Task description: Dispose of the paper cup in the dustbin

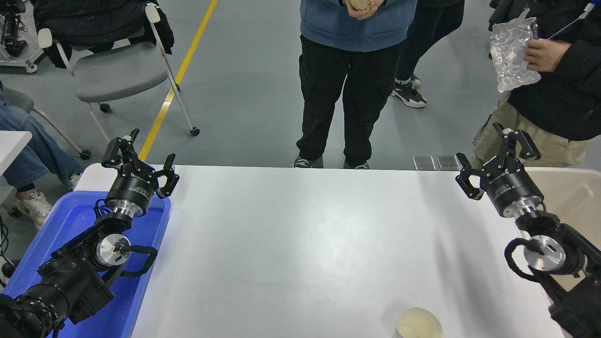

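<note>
My right gripper (496, 162) is up at the far right corner of the white table (300, 244), fingers spread wide, nothing between them. It hangs over the table's far right edge, just beside the dustbin's (575, 197) near rim. Wrist and forearm run back toward the lower right corner of the picture, partly over the bin.

Paper cup (418, 324) is at the near edge of the table, right of centre, cut off by the bottom of the frame. Only the rolled rim and cream inside show, so it looks upright with the mouth facing up. It is well apart from my right gripper, with bare table between them. Nothing is touching it.

The dustbin sits off the right end of the table; only part of its beige wall and off-white rim shows behind my right arm. I can't see the inside of it.

My left gripper (140, 162) is parked at the lower left, over the far end of the blue plastic tray (65, 220), fingers also spread and holding nothing.

Far side: a person in a blue top and black trousers (345, 94) stands at the middle of the table edge. Another, at the top right, holds a crinkled clear plastic bag (512, 51) in one hand (540, 54). A grey chair (117, 65) stands at the top left.
</note>
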You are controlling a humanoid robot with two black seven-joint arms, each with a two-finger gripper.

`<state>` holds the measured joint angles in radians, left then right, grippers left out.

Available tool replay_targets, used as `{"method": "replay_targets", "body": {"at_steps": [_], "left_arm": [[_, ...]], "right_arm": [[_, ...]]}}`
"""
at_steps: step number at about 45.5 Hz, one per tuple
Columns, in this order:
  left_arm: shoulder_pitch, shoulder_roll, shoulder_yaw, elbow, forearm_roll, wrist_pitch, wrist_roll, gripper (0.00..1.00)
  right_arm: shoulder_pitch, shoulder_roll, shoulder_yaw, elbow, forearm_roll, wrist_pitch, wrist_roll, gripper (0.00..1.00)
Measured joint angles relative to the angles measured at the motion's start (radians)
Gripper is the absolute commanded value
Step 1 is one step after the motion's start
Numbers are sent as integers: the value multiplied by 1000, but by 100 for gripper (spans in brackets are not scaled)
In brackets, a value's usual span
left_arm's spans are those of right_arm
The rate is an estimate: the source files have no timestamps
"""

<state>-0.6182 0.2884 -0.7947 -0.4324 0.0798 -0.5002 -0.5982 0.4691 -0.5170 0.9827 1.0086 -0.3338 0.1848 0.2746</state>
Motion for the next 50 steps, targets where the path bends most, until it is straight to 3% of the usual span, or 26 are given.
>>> {"method": "replay_targets", "body": {"at_steps": [13, 24, 34, 50], "left_arm": [[0, 0, 0, 0, 0, 0, 0, 100], [0, 0, 0, 0, 0, 0, 0, 100], [0, 0, 0, 0, 0, 0, 0, 100], [0, 0, 0, 0, 0, 0, 0, 100]], "right_arm": [[77, -147, -77, 106, -104, 165, -224, 99], [139, -217, -98, 189, -255, 439, -363, 99], [220, -245, -166, 255, -388, 540, -415, 99], [301, -253, -397, 437, -622, 589, -439, 99]]}}
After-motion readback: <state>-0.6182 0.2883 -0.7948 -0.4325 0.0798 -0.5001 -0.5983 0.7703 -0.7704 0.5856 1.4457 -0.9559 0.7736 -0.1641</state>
